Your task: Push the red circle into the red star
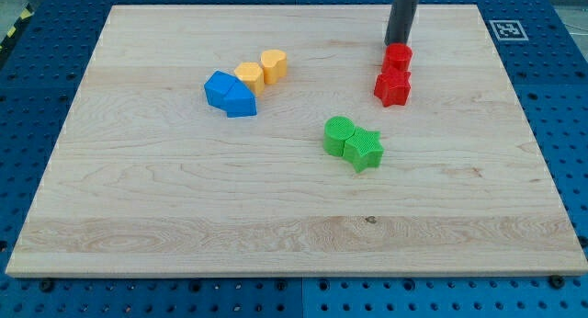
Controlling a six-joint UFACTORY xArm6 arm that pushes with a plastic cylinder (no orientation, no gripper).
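My tip (398,46) touches the squat red circle (398,57) – pressed against the red star (392,86) – no jaws on this rod

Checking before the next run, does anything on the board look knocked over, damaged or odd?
Nothing stands out. My tip sits against the back of the red circle, which touches the red star.

Single high front view, whole board (294,217) framed
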